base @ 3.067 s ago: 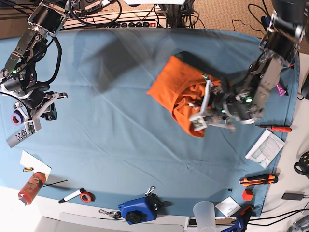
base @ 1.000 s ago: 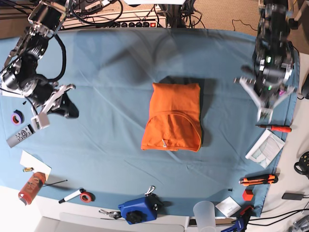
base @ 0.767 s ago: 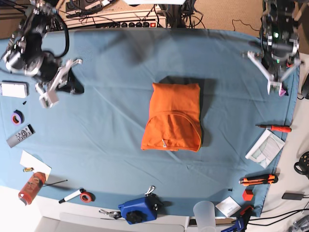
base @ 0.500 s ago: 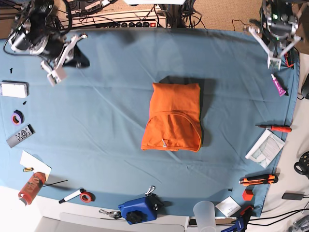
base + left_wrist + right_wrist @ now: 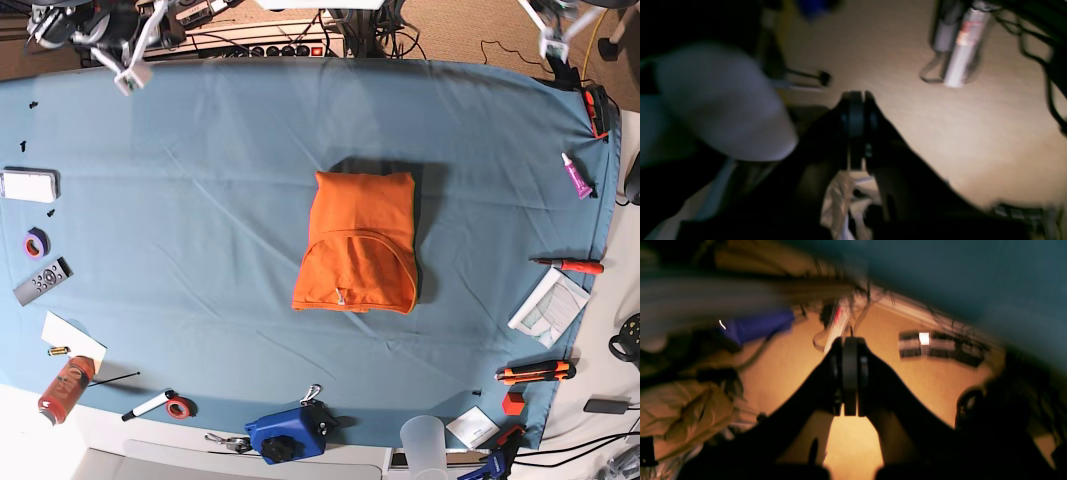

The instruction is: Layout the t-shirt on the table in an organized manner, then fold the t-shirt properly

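1. Both arms have pulled back to the far corners of the bench [image 5: 200, 150] since the earlier frame, leaving its surface.
2. Folded into a neat rectangle, the t-shirt [image 5: 358, 242] lies flat near the bench's middle, well apart from both arms.
3. Left pincer [image 5: 856, 130] shows its jaws pressed together, holding nothing.
4. Right pincer [image 5: 850, 375] is likewise pressed together and empty.

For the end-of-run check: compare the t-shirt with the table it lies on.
The t-shirt is bright orange; the table is draped in blue-teal cloth. The t-shirt is a compact folded rectangle near the middle; the table spans almost the whole base view. The t-shirt lies smooth; the table cloth shows long wrinkles. Both are soft fabric surfaces.
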